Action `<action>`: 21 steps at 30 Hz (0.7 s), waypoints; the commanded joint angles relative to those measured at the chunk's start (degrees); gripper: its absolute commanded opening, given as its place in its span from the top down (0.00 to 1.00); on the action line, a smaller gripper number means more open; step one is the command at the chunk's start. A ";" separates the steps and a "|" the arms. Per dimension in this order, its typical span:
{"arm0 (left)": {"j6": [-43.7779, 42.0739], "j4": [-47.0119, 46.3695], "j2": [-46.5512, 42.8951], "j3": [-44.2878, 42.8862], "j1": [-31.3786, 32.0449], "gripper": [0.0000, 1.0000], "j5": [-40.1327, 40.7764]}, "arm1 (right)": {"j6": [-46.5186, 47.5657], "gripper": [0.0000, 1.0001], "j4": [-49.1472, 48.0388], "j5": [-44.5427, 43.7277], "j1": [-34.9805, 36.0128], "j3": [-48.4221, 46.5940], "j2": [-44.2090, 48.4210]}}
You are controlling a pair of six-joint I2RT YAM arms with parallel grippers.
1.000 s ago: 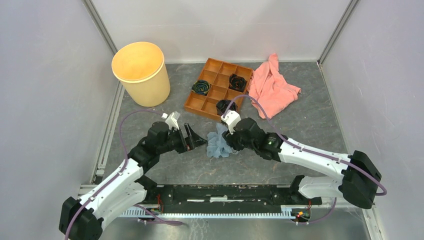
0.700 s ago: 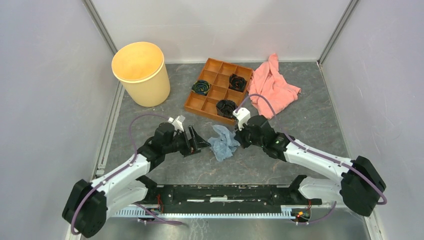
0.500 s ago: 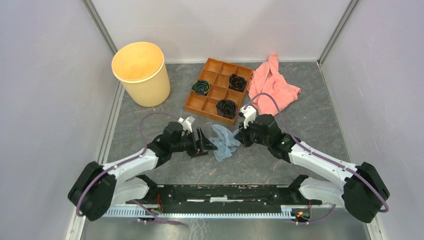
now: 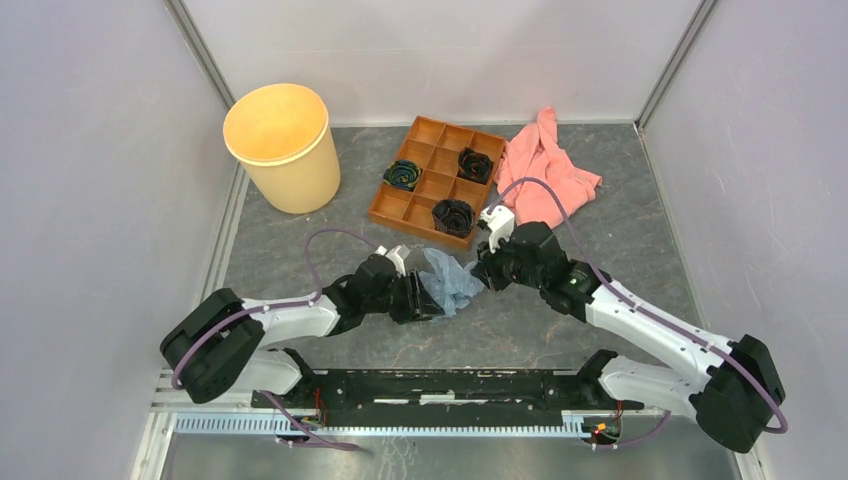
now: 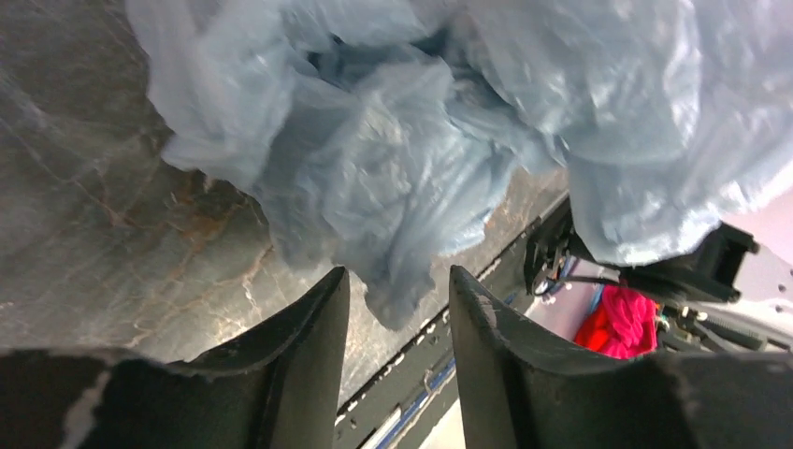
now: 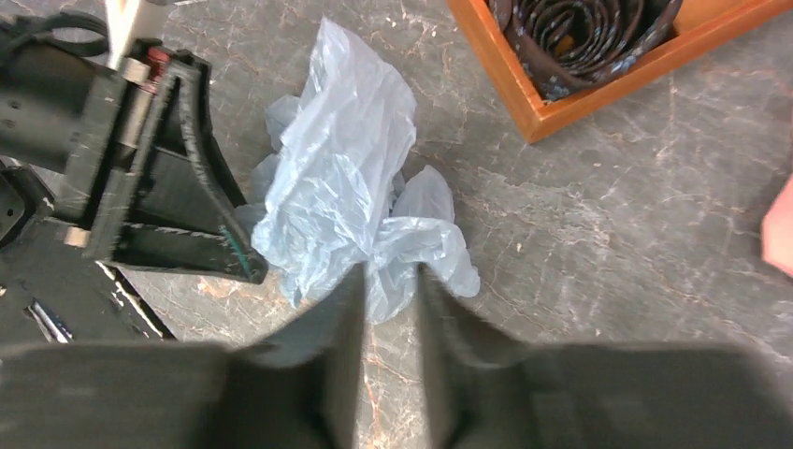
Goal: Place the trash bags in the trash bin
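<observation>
Hovers above right edge of crumpled trash bag (image 4: 450, 282) with right hand (image 6: 388, 295), fingers narrow but empty. Reaches in from opposite side with left hand (image 5: 397, 290), half-wide around a loose fold, not clamped. Looks like a two-handed pickup or spread. Leaves trash bin (image 4: 295, 185) well apart, far-left corner.

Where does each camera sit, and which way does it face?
Top external: above and behind the bases, looking down on the table; both arms show, meeting at the trash bag.
Left wrist: on the left arm, looking along the left tool at the bag, close up.
Right wrist: on the right arm, looking down past the right tool at the bag and orange tray.
Shared: all three see the bag.
</observation>
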State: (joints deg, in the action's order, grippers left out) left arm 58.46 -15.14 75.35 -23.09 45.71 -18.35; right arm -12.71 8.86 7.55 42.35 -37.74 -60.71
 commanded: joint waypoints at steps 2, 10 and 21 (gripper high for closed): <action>-1.49 0.44 2.51 -4.13 0.08 0.55 4.95 | 9.02 0.54 8.16 -6.09 3.58 -10.04 -1.49; -1.42 0.24 2.54 -3.49 0.08 0.61 6.55 | 6.42 0.16 1.78 -7.00 6.75 -13.08 -12.25; -0.35 0.83 -2.75 -0.11 0.01 0.32 9.90 | -0.12 1.00 -8.42 1.13 1.78 -4.03 -11.01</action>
State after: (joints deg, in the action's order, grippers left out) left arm 58.43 -13.06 74.37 -23.75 45.71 -10.61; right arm -9.87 6.50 1.80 46.78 -43.64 -74.50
